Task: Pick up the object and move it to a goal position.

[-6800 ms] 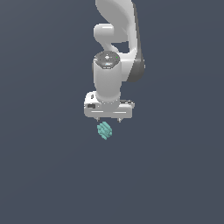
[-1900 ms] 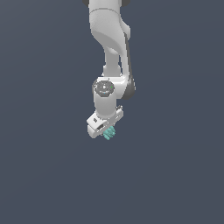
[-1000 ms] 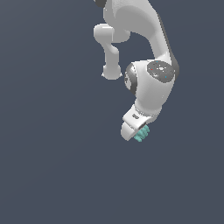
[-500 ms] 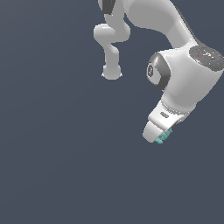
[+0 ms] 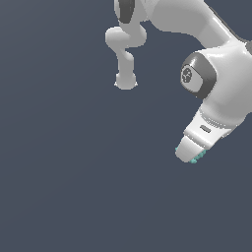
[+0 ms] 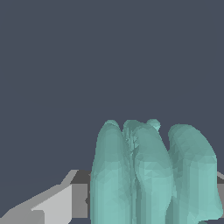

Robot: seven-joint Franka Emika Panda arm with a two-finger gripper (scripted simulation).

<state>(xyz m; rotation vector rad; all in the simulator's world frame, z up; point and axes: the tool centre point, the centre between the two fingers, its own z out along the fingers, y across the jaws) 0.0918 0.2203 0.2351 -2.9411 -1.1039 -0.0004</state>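
Pincer (image 5: 193, 158) apparently clamps teal object (image 6: 153, 175).

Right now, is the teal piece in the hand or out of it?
In. The teal piece fills the wrist view between the hand's fingers; outside, only its edge peeks past the tip.

No readable text, labels, brands, numbers or signs anywhere: none on the white arm (image 5: 221, 93), none on the teal object (image 6: 153, 175), none on the plain dark background.
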